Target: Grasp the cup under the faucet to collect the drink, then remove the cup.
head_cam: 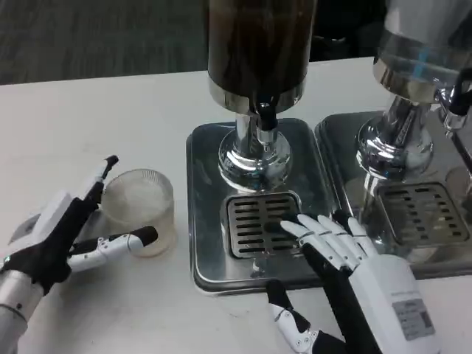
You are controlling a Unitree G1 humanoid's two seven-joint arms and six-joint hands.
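A clear plastic cup [141,208] stands upright on the white table, left of the steel base. My left hand [65,237] sits around it, one finger behind and one across its front, fingers spread; I cannot tell whether they touch it. The dark drink dispenser [258,44] rises at top centre, its black faucet [265,118] hanging above the drip grate [259,221]. Nothing stands on the grate. My right hand [346,258] lies open with its fingertips on the grate's right edge.
The dispenser stands on a steel tray [203,243]. A second dispenser [413,88] with its own tray and grate [424,210] stands to the right. Bare white table [88,118] lies at left and along the front.
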